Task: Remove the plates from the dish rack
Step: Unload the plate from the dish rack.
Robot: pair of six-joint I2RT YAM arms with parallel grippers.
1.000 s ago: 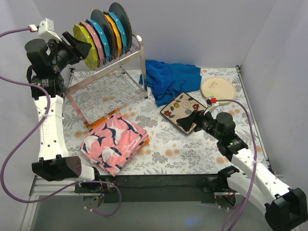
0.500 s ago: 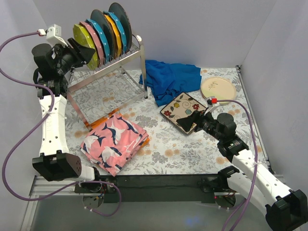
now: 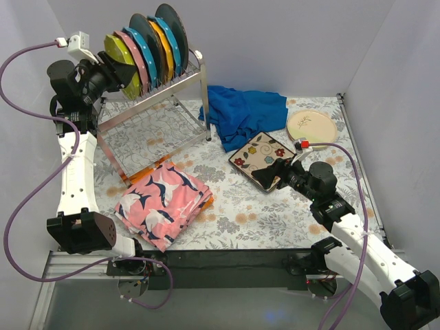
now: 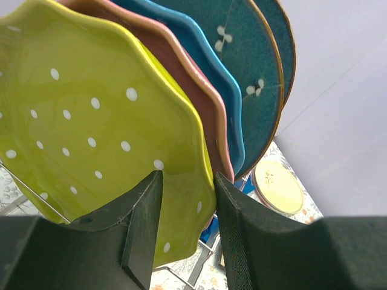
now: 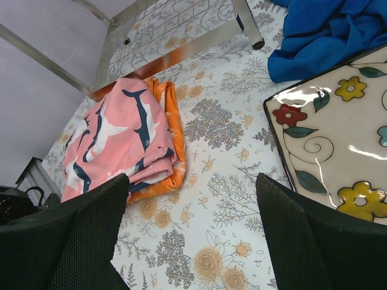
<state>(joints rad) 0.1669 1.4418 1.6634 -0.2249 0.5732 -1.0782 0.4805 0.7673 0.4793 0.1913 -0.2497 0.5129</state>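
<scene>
The silver wire dish rack (image 3: 157,102) stands at the back left and holds several upright plates. The front one is a yellow-green dotted plate (image 3: 128,60), with pink (image 3: 138,58), light blue (image 3: 149,55), orange (image 3: 163,45) and dark teal (image 3: 175,26) plates behind it. My left gripper (image 3: 118,70) is closing on the yellow-green plate's (image 4: 91,115) rim, which is between its fingers (image 4: 142,223); the plate still stands in the rack. A square cream floral plate (image 3: 261,155) and a round cream plate (image 3: 311,126) lie on the table. My right gripper (image 3: 272,172) is open and empty, well above the square plate's edge.
A folded pink patterned cloth (image 3: 163,199) lies on an orange cloth at the front left, also in the right wrist view (image 5: 115,139). A crumpled blue cloth (image 3: 244,113) lies between the rack and the plates. White walls enclose the floral table cover.
My left gripper has moved slightly down and right at the yellow-green plate's rim. My right gripper has shifted only slightly above the square plate.
</scene>
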